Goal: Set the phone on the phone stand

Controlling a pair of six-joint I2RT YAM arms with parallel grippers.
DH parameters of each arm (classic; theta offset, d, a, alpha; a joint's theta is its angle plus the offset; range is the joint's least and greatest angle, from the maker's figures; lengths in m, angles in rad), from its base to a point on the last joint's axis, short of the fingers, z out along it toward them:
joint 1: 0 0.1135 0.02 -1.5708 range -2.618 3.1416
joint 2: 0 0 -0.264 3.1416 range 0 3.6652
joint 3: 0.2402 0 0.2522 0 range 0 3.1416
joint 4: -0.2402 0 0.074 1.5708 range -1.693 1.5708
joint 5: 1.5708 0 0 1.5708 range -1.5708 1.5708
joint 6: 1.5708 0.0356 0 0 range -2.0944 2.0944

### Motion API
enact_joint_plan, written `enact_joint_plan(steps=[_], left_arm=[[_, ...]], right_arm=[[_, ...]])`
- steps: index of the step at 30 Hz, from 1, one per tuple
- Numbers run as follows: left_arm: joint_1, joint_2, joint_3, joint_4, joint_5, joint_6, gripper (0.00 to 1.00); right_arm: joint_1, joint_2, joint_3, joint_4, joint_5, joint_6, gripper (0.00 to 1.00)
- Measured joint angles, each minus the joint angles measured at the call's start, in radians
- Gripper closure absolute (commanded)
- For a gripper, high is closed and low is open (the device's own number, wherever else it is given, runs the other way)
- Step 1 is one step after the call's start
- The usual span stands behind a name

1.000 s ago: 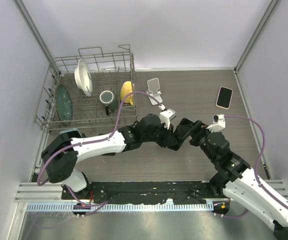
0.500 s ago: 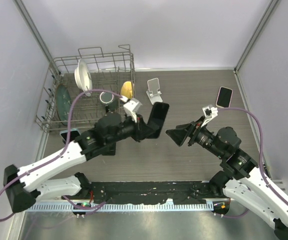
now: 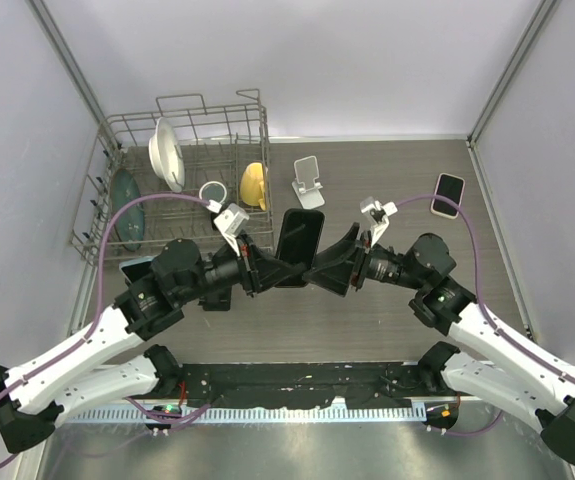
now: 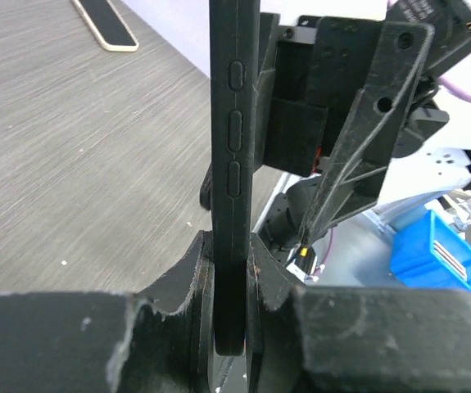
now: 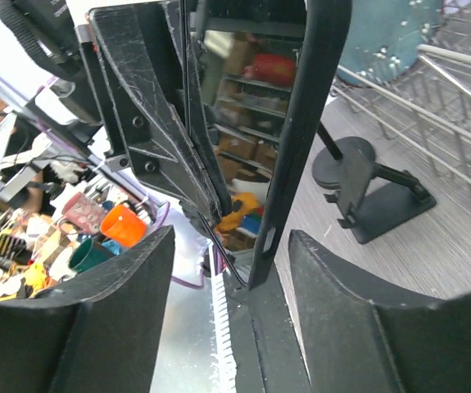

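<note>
Phone (image 3: pixel 299 245), black, is held upright above the middle of the table (image 3: pixel 392 185), clamped by the left gripper's (image 3: pixel 267 270) jaws. The right gripper's (image 3: pixel 333 265) jaws stand apart at its other edge. A white phone stand (image 3: pixel 309 180) sits behind.

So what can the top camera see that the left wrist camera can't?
Only the top camera shows the dish rack and the white phone stand. Only the left wrist camera shows the three side buttons on the black phone and a blue box beyond the table's edge. Both show the left gripper pinching that phone upright, the right gripper open right beside it, and a second phone lying flat on the table.
</note>
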Motion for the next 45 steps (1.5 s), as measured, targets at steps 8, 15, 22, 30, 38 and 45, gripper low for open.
enact_joint_plan(steps=[8,15,22,30,38,45], left_arm=[[0.006,-0.003,-0.003,0.077,0.061,-0.066,1.0],[0.01,-0.011,-0.005,0.143,0.107,-0.115,1.0],[0.011,-0.027,0.014,0.101,0.106,-0.132,0.37],[0.023,-0.011,0.263,-0.231,-0.201,-0.121,0.0],[0.023,0.16,0.57,-0.543,-0.378,-0.088,0.0],[-0.02,0.304,0.589,-0.638,-0.444,-0.073,0.0]], right_arm=[[0.023,0.05,0.0,0.129,-0.08,0.039,0.61],[0.037,0.059,-0.001,0.222,-0.098,0.092,0.99],[0.071,0.066,-0.001,0.263,-0.075,0.104,0.99],[0.098,0.012,-0.005,0.057,0.101,-0.007,0.99],[0.189,0.084,0.065,-0.162,0.401,-0.113,0.99],[0.296,0.169,0.153,-0.258,0.587,-0.201,0.99]])
